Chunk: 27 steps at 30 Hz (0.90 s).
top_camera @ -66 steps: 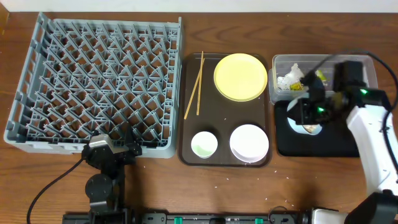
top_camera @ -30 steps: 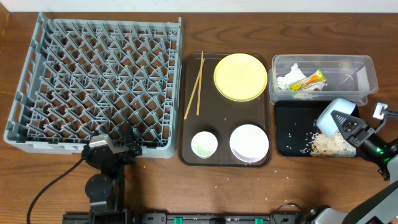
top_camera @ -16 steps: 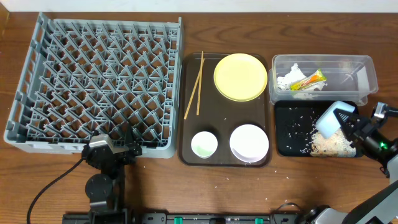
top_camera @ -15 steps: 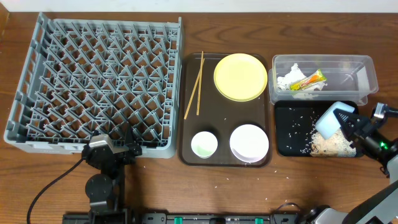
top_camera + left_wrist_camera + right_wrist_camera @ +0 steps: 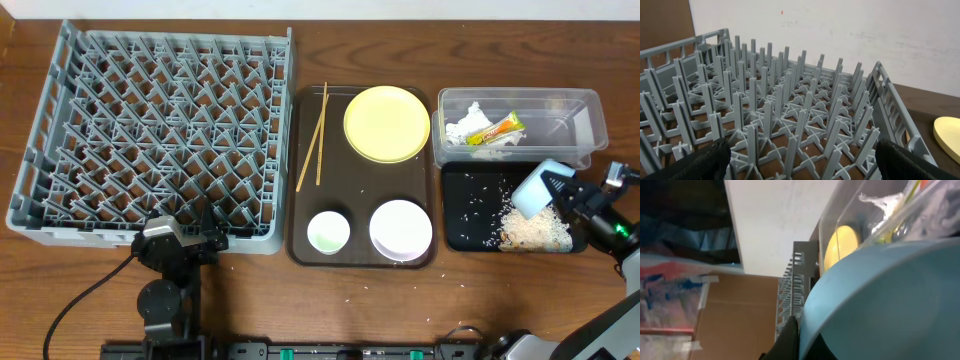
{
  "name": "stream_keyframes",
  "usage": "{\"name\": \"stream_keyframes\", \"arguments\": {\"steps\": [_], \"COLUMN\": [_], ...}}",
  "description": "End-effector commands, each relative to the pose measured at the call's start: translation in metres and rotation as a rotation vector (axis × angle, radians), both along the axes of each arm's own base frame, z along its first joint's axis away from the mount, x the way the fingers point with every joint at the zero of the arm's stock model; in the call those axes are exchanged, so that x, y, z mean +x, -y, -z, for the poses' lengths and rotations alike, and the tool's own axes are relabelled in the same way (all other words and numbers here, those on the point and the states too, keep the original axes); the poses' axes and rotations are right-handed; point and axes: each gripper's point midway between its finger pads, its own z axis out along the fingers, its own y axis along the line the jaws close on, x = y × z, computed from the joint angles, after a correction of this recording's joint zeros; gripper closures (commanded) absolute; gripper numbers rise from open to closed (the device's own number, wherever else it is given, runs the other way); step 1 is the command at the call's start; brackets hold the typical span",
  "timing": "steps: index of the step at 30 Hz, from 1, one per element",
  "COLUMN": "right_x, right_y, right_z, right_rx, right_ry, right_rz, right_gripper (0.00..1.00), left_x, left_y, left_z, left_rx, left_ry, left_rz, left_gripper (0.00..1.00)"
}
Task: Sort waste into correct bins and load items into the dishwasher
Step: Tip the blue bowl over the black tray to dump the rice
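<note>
My right hand (image 5: 570, 196) clamped on blue bowl (image 5: 538, 188), tipped over black tray (image 5: 462, 232), rice (image 5: 530, 230) out; next: bowl to rack (image 5: 150, 130).

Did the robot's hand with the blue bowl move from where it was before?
Yes. The right gripper, holding the light blue bowl, went rightward: from over the black tray's left end to its right end.

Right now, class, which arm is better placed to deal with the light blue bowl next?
Right. Its gripper is shut on the light blue bowl, tilted over the black tray where rice lies. The left gripper sits open by the dish rack, far across the table.
</note>
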Motion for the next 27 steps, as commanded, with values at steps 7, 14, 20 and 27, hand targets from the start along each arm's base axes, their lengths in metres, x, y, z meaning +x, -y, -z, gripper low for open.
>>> {"name": "stream_keyframes", "arguments": {"steps": [7, 14, 20, 27], "right_x": [0.002, 0.001, 0.002, 0.004], "right_y": [0.008, 0.0, 0.001, -0.015], "right_z": [0.008, -0.02, -0.018, -0.037], "right_rx": [0.005, -0.013, -0.003, -0.007], "right_ry": [-0.093, 0.113, 0.088, 0.173], "right_rz": [0.056, -0.034, -0.025, -0.107], "right_gripper": [0.99, 0.99, 0.99, 0.99], "left_x": [-0.001, -0.001, -0.001, -0.001], "left_y": [-0.003, -0.003, -0.003, -0.003], "left_z": [0.017, 0.017, 0.017, 0.017], "left_rx": [0.012, 0.012, 0.012, 0.012], "left_ry": [-0.052, -0.052, -0.052, -0.052], "left_rz": [-0.014, -0.013, -0.013, -0.014], "left_gripper": [0.07, 0.07, 0.07, 0.07]}}
